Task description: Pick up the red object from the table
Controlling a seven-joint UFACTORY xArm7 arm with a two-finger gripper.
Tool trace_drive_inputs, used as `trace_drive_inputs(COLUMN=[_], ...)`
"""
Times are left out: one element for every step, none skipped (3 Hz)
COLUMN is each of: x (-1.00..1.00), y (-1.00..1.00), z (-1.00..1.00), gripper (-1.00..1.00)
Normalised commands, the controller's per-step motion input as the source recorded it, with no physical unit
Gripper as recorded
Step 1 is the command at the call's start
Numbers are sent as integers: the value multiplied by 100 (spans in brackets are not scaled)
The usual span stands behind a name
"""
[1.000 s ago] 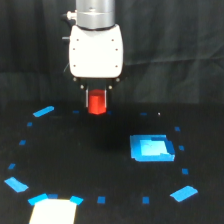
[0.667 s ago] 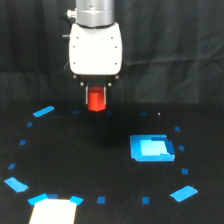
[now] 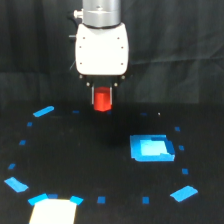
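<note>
Raised since the earlier frames, the gripper (image 3: 103, 98) now carries the red object (image 3: 103, 100) higher above the table (image 3: 90, 160), and the gap between block and black surface has grown. Exterior view: the white wrist housing (image 3: 100, 48) of the arm hangs vertically beneath a grey cylindrical joint (image 3: 101, 11) near the top centre of the frame. Two short dark fingers (image 3: 93, 95) project downward from the housing and pinch the red object between them, one on each side, so that only the lower part of the block shows below the fingertips. The red object hangs clear of the table, touching nothing but the fingers, with dark backdrop cloth (image 3: 190, 55) behind it. On the table, a flat blue square tray (image 3: 151, 149) lies toward the exterior view's right, well apart from the gripper and lower in the frame. Small blue tape marks (image 3: 101, 200) are spaced in a rough ring around the central area, and larger blue pieces (image 3: 43, 111) lie at several places on that ring, including one at the exterior view's left behind and one at the right front. A pale rectangular object (image 3: 52, 211) sits at the lower left edge of the frame, bordered by blue.
</note>
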Motion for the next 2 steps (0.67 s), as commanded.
trace_drive_inputs(x=[7,21], y=[-5,23], z=[-40,-22], gripper=[-100,-100])
